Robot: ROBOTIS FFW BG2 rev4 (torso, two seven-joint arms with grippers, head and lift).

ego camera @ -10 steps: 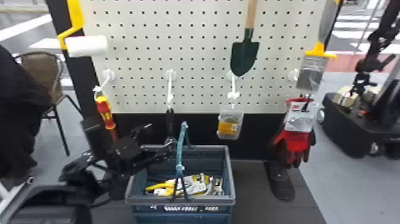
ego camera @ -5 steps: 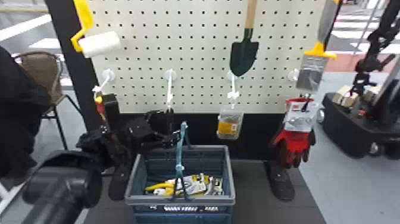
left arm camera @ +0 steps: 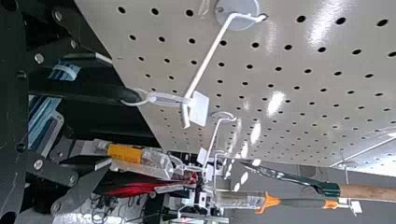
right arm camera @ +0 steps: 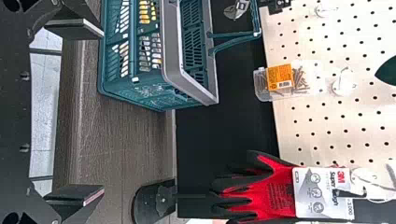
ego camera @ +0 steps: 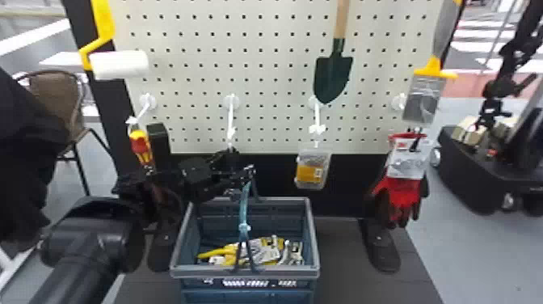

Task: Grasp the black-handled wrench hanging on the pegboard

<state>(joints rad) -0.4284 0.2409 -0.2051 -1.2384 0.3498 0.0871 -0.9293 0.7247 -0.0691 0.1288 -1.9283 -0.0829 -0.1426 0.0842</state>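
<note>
Rising from beside the blue plastic basket (ego camera: 242,273), the left tool (ego camera: 235,178) now brackets, jaws parted, the black-handled wrench (left arm camera: 91,92) hanging by a white loop (left arm camera: 143,98) at the cream pegboard's (ego camera: 274,60) lower edge; closing off-centre could swing it aside.

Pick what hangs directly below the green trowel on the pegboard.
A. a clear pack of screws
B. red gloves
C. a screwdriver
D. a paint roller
A: in the head view the pack of screws hangs from the white hook straight under the trowel.
</note>
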